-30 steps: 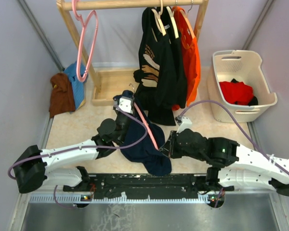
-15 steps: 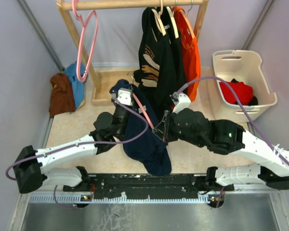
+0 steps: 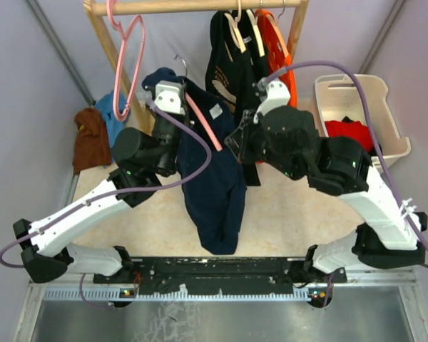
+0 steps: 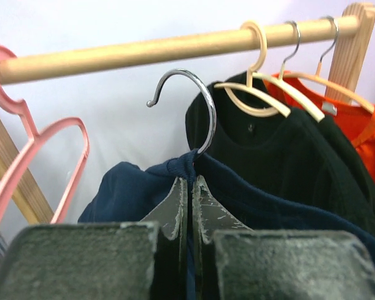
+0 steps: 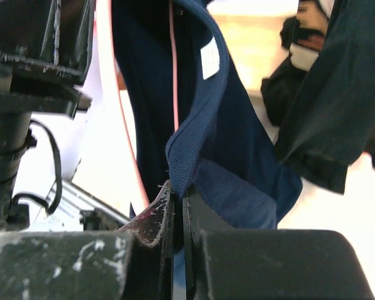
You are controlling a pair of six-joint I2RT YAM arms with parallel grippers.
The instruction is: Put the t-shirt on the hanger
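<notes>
Clearly the job is getting close to its end but is not looking finished. The t-shirt (image 3: 217,185) is hanging in the air in front of the wooden rail (image 3: 192,7), draped from the hanger (image 3: 204,122). The silver hook is poking up out of the neck opening, below the rail and not hooked on it. One pink arm of the hanger is showing bare across the open collar in the top view, beside the white label, so that side of the neck is probably not sitting over the hanger yet. The rest of the cloth is dangling long and uneven. What seems left is drawing the collar over that exposed arm and letting the shoulders settle evenly.

The left gripper (image 4: 191,203) is clamping tight, its fingers pressed together on navy cloth right at the foot of the hook — whether the hanger's neck is also sitting in that pinch under the cloth, I cannot tell. The right gripper (image 5: 178,203) is likewise closed, nipping the ribbed collar edge and holding it out to the side, with the pink arm running down just behind the fold.
</notes>
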